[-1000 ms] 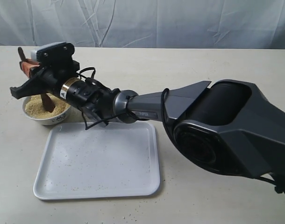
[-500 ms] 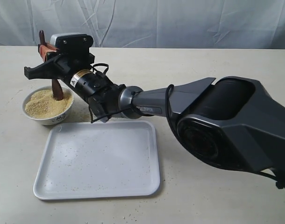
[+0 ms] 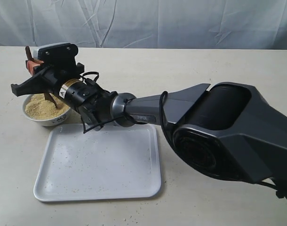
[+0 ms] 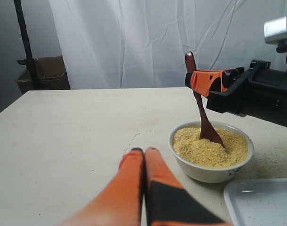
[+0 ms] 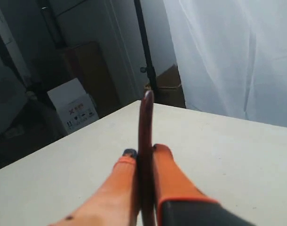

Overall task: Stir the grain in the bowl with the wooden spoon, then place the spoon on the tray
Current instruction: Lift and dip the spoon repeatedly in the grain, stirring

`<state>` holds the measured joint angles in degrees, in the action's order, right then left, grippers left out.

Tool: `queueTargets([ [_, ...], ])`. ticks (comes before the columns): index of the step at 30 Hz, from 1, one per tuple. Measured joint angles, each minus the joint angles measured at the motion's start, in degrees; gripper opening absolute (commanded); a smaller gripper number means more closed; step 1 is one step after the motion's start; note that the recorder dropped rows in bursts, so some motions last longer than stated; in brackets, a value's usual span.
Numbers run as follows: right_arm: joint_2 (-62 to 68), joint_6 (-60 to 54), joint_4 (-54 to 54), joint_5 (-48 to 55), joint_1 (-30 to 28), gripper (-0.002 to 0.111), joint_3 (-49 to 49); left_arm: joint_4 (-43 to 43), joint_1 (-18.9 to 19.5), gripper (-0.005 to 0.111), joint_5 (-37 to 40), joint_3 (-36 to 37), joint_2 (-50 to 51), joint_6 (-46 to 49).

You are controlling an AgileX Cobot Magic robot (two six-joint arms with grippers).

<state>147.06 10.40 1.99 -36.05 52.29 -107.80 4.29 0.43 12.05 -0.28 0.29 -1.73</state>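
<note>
The white bowl (image 3: 45, 117) with blue pattern stands at the table's left, just beyond the tray (image 3: 101, 165). It holds a mound of yellowish grain (image 3: 40, 106). The dark wooden spoon (image 3: 49, 98) stands nearly upright with its scoop dug into the grain. My right gripper (image 3: 33, 66) is shut on the spoon's handle (image 5: 146, 127), above the bowl. From the left wrist view, the spoon (image 4: 204, 122) leans in the grain (image 4: 204, 148) of the bowl (image 4: 209, 170). My left gripper (image 4: 143, 151) is shut on nothing, well above the table a short way from the bowl. The exterior view does not show it.
My right arm (image 3: 148, 110) stretches across the table above the tray's far edge. Loose grains speckle the tray and the table near the bowl. A tray corner (image 4: 261, 202) lies beside the bowl. A white curtain (image 3: 157, 23) hangs behind the table.
The right gripper swung the spoon from the bowl's right side back toward its left and lowered slightly. The bowl, tray and left gripper stayed put.
</note>
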Motion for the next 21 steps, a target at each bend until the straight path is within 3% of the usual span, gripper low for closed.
queueTargets([
  [12,-3.67,-0.12,-4.52,-4.34,0.09,-0.001,0.0,0.0,0.0,0.0,0.0,0.0,0.0,0.0],
  [21,-1.32,-0.12,-5.26,-0.54,1.54,-0.001,0.0,0.0,0.0,0.0,0.0,0.0,0.0,0.0],
])
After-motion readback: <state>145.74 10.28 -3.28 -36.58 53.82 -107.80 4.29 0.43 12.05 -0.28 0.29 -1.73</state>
